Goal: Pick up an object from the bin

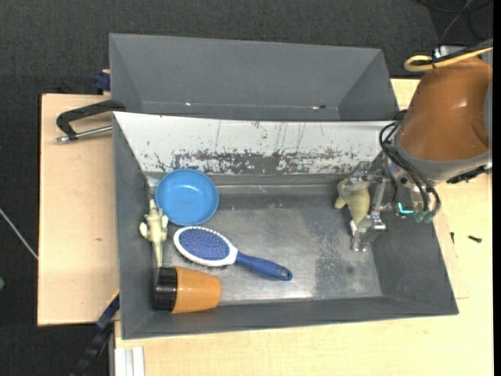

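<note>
Presently gripper (362,235) hanging at bin (235,77) right side, pale yellowish lump (354,200) sitting just beside; jaw state not showing. Blue brush (207,247), blue bowl (188,197) lying left.

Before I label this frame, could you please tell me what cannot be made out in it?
Camera view:
The pale yellowish thing at the right side of the bin: its kind, and whether the pincer holds it; cables on the arm overlap it.
The cream figure beside the blue bowl: too small to identify.
The arm's orange cover: cut off by the right edge.
</note>
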